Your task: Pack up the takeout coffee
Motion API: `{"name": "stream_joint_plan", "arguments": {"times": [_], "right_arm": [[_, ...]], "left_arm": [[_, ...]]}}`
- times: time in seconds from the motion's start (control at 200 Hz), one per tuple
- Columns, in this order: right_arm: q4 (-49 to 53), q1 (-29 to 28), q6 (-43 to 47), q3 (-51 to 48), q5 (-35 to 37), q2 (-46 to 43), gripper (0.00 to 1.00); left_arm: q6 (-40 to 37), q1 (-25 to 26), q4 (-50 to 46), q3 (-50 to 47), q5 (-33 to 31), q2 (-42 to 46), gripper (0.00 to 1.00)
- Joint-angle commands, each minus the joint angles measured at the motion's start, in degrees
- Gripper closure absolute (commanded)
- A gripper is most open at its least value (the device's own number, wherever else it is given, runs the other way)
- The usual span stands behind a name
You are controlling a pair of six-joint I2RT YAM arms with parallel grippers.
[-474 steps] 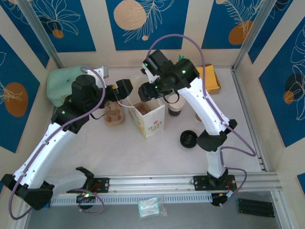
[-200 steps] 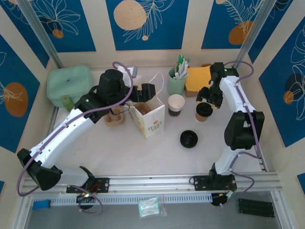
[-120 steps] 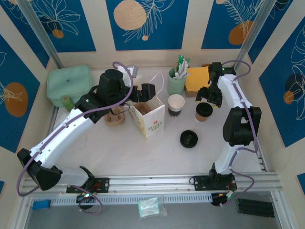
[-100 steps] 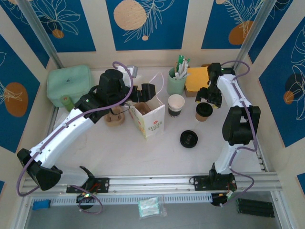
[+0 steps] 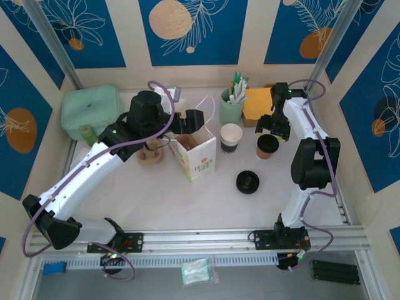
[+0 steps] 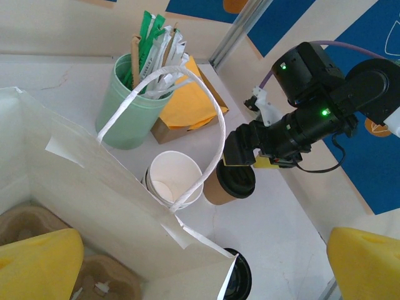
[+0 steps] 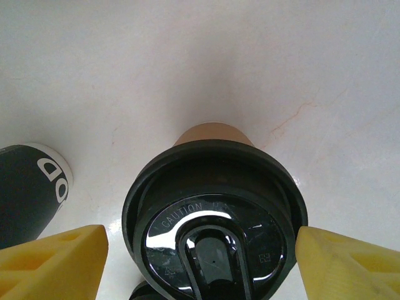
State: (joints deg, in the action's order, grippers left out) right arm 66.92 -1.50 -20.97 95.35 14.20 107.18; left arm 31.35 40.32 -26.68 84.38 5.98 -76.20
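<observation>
Shifted the right gripper from over the paper bag to the takeout coffee.
Straddles its black lid with fingers spread, gripping nothing; stands upright on the table, right of the white cup. Holds the left gripper agape above the bag.

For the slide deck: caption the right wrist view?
Right gripper, jaws open, straddling the lidded kraft coffee cup from above.

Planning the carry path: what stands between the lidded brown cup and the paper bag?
The white cup with a black band stands there, seen in the top and left wrist views.
</observation>
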Motion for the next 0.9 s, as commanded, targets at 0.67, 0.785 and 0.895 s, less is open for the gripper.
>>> {"name": "stream_joint_plan", "arguments": {"times": [0.67,0.785,0.895], "right_arm": [[-1.4,-0.4,-0.3,-4.3,-0.4,2.1,0.22],[-1.7,-0.6,-0.4,-4.7,-1.0,1.6,0.25],[-1.9,-1.0,-0.7,-4.9,-1.4,0.4,0.27]], "left_arm": [[-0.9,0.4,0.3,1.3,1.0,0.5,0.01],[-0.9,0.5,0.3,1.3,0.9,0.6,0.01],[-0.8,0.5,0.3,1.3,0.9,0.6,0.00]]}}
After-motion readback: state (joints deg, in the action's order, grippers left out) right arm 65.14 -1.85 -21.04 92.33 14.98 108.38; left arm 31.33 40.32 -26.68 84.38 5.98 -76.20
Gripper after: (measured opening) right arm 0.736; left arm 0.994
